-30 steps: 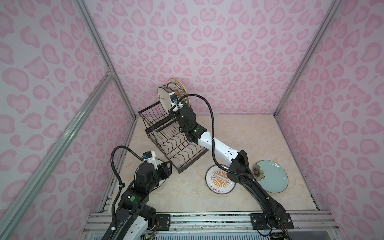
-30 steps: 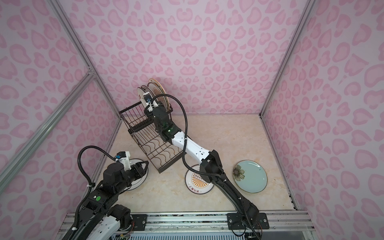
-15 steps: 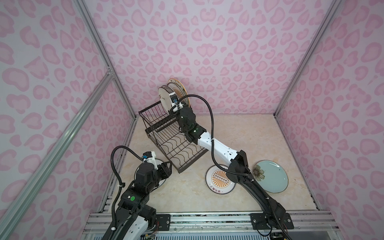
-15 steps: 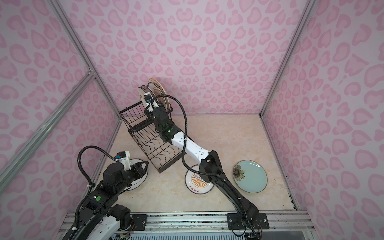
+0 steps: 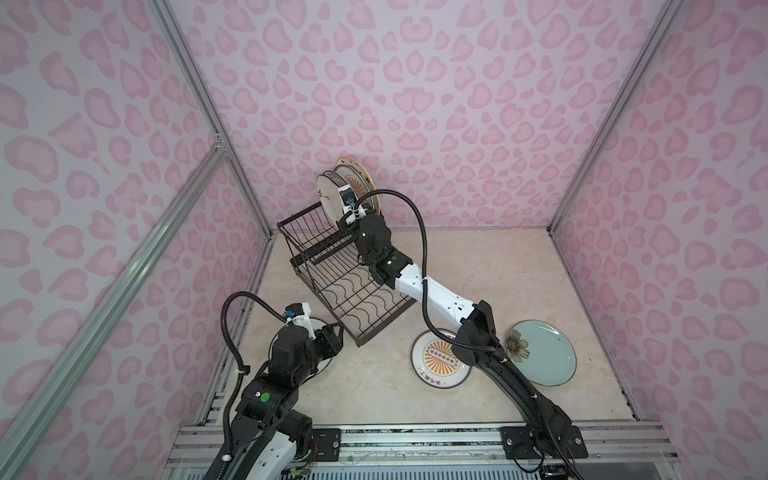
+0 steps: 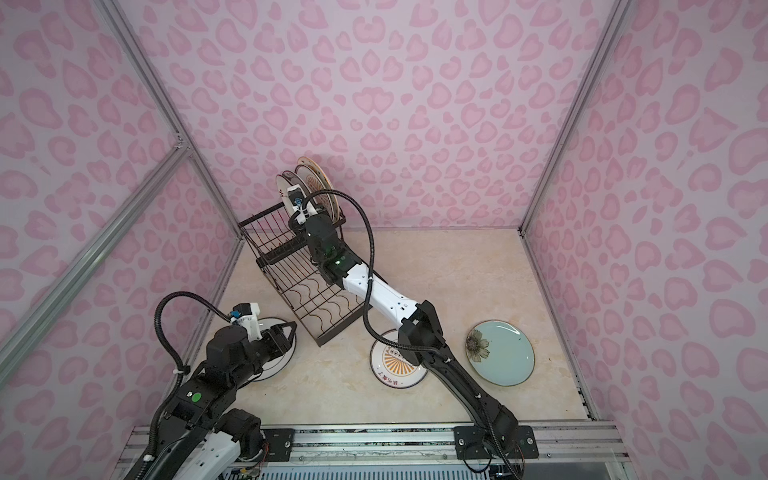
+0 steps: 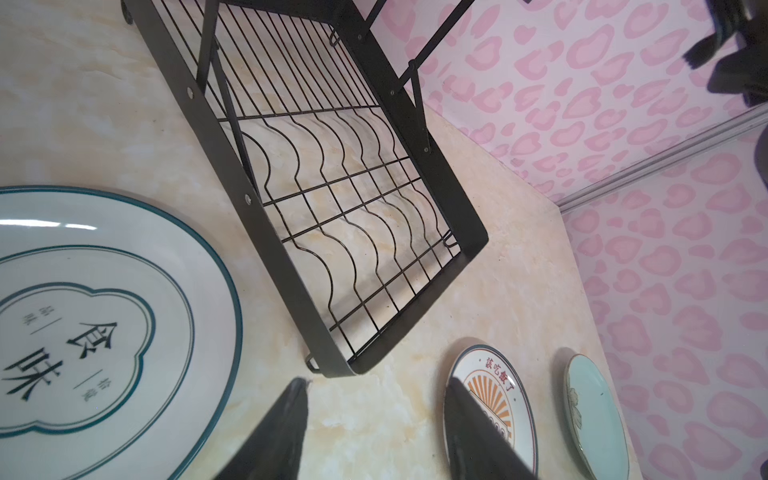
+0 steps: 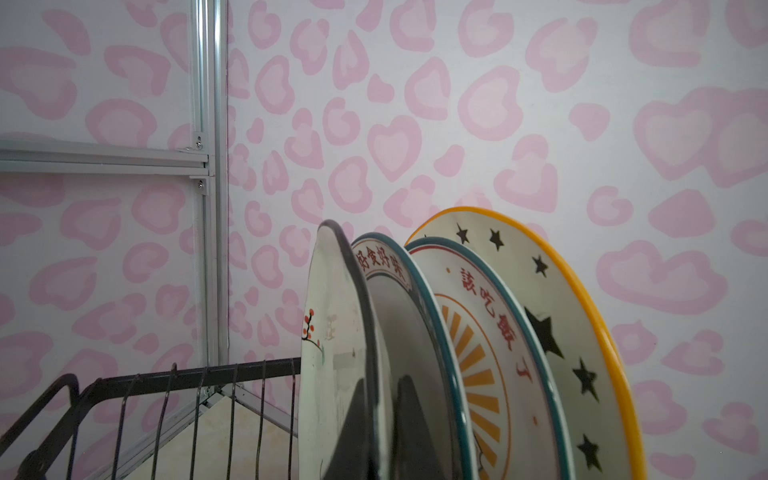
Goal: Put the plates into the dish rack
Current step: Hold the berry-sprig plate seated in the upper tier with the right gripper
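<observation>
The black two-tier wire dish rack [image 5: 365,297] sits left of centre in both top views, angled toward the far-left corner. Four plates stand on edge in its raised basket at the back. They are a white ceramic plate with a dark rim and a red blossom sprig [image 8: 332,353], a teal-rimmed white plate with red lettering [image 8: 399,324], a white plate with an orange sunburst [image 8: 490,353] and a star-patterned plate with an orange rim [image 8: 573,299].

The right gripper [image 8: 380,399] is pinched tight on the blossom plate's edge, one finger on each face. At lower left, the left gripper [image 7: 376,432] hovers about half spread, holding nothing. It is just beside a flat white plate with a teal rim and dark characters [image 7: 104,311].

A second sunburst plate [image 5: 440,359] and a pale blue-green flowered plate [image 5: 544,353] lie flat at lower right, partly hidden by the right arm.
</observation>
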